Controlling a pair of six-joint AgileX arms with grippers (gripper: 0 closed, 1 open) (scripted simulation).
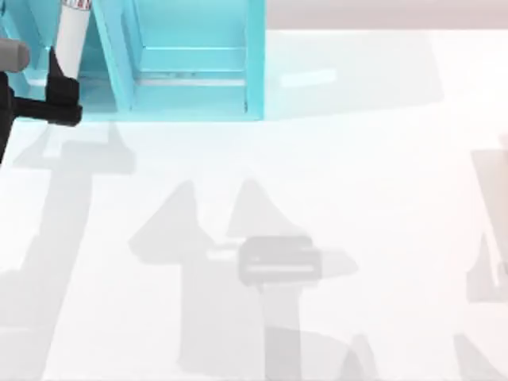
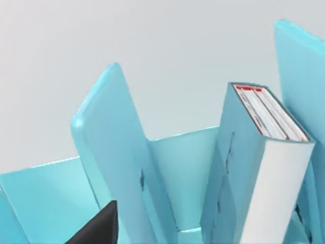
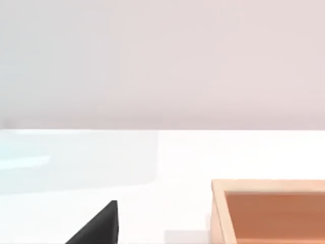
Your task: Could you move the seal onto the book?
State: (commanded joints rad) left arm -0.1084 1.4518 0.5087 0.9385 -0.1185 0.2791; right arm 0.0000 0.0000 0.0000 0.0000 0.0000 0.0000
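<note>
One book (image 2: pixel 264 168) stands on end, long axis upward and leaning slightly, inside the single teal shelf unit (image 1: pixel 190 71) at upper left, beside the left gripper (image 1: pixel 62 103), whose grip I cannot tell; the right gripper (image 3: pixel 96 229) is near one wooden tray (image 3: pixel 218 213).

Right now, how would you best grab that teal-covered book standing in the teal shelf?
Probably the exposed end of the teal hardcover book, pinching across both covers, coming from the open side of the compartmented teal shelf: its dividers flank it.

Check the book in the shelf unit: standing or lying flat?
Standing. The left wrist view shows the book on end, leaning slightly, between dividers of the teal shelf unit, page edges showing.
</note>
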